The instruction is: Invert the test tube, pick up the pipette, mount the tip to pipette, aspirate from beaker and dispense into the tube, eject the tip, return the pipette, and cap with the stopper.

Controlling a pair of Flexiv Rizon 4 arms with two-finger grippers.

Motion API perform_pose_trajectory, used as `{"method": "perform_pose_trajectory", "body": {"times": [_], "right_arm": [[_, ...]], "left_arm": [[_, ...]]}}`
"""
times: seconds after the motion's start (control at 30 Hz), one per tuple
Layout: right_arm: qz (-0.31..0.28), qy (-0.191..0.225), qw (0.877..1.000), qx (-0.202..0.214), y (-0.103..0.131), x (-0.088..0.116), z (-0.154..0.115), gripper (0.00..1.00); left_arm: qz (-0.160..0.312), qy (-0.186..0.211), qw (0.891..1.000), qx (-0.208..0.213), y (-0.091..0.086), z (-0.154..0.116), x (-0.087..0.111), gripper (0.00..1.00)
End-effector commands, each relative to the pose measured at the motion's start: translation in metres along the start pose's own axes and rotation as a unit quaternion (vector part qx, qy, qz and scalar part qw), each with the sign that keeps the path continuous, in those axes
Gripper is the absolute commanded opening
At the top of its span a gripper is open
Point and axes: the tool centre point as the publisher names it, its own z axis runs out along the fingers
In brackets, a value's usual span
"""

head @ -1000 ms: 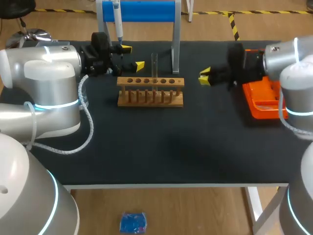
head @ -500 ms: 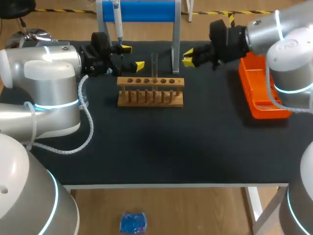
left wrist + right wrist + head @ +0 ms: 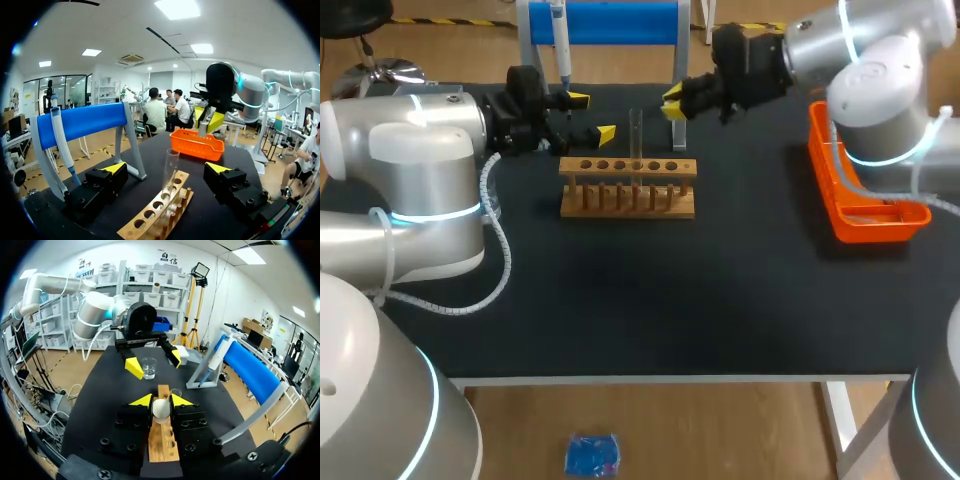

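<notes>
Black table (image 3: 720, 300); blue stand (image 3: 615, 22) at its far edge with the pipette (image 3: 560, 40) hanging; wooden rack (image 3: 628, 187) holding the upright test tube (image 3: 636, 130); left gripper (image 3: 592, 116) spread wide beside the rack; right gripper (image 3: 160, 401) pinching the white stopper (image 3: 160, 409) near the tube.

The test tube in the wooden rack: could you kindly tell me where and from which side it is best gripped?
Grip the test tube on its bare glass above the wooden rack, from the side: it stands upright, its lower part sunk in a hole. The open left gripper faces it, probably best placed; the right gripper is shut on the stopper.
</notes>
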Motion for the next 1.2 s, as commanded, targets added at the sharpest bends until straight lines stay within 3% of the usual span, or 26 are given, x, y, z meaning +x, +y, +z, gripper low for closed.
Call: {"method": "perform_pose_trajectory", "body": {"times": [0.03, 0.6, 1.2], "right_arm": [[-0.001, 0.009, 1.000, 0.006, 0.008, -0.012, 0.016, 0.00], [-0.002, 0.018, 1.000, 0.016, 0.018, -0.028, 0.052, 0.00], [0.009, 0.018, 1.000, 0.021, 0.009, -0.030, 0.057, 0.00]], "left_arm": [[0.001, -0.004, 1.000, 0.004, 0.002, 0.002, 0.001, 1.00], [0.001, -0.004, 1.000, 0.004, 0.002, 0.002, 0.001, 1.00], [0.001, -0.004, 1.000, 0.004, 0.002, 0.002, 0.001, 1.00]]}}
